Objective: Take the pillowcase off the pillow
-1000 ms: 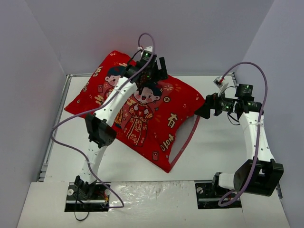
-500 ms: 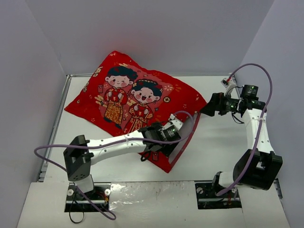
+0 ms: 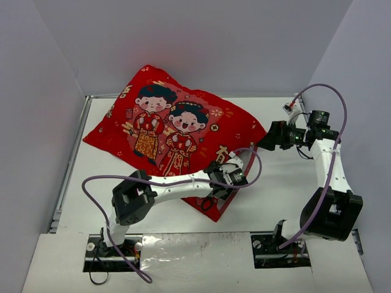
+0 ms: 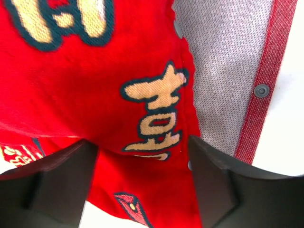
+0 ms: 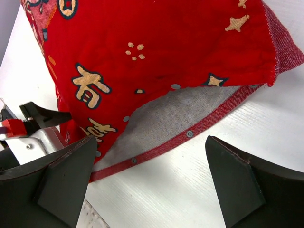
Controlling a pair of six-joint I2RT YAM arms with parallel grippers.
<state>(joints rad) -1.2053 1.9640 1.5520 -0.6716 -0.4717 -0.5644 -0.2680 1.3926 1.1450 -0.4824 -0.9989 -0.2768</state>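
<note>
The red pillowcase (image 3: 177,134) with two cartoon children lies plump on the table, its open side facing front right. The pillow is hidden inside it. The opening gapes: grey lining (image 5: 161,118) shows, and the lower hem with snaps (image 5: 190,134) lies flat on the table. My left gripper (image 3: 231,176) is open, just above the upper edge of the opening, with red fabric (image 4: 95,71) and gold characters below its jaws (image 4: 142,190). My right gripper (image 3: 267,139) is open and empty beside the cover's right corner, over bare table (image 5: 152,185).
The white table (image 3: 275,195) runs right and in front of the cover. Grey walls enclose the back and both sides. A metal rail (image 3: 67,165) runs along the left edge. The left arm lies low across the cover's front corner.
My left arm swung from over the cover's far side down to its front-right open edge, then edged further right. My right gripper shifted only slightly.
</note>
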